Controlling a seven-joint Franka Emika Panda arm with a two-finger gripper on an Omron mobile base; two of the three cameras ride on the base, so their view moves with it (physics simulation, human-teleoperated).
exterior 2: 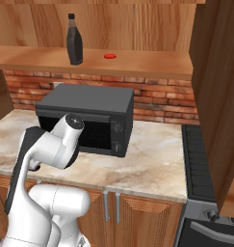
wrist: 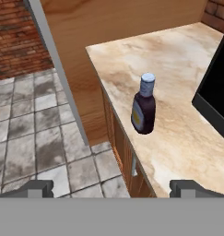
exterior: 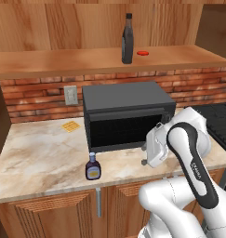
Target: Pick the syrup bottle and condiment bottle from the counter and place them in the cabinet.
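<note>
Hand view: condiment bottle point(wrist: 144, 106) upright near the counter point(wrist: 178, 60) edge — fingers point(wrist: 39, 188) spread wide, holding nothing.

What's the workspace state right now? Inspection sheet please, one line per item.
Surface: marble counter, bare in front of the microwave.
Job's things: syrup bottle upright on the cabinet shelf; condiment bottle upright near the counter's front edge.
Clutter: black microwave; small red disc on the shelf; yellow waffle-like square on the counter.
Grippers: gripper open, empty, short of the condiment bottle.
Cables: nothing seen.
Surroundings: brick wall, wall outlet, stove.
</note>
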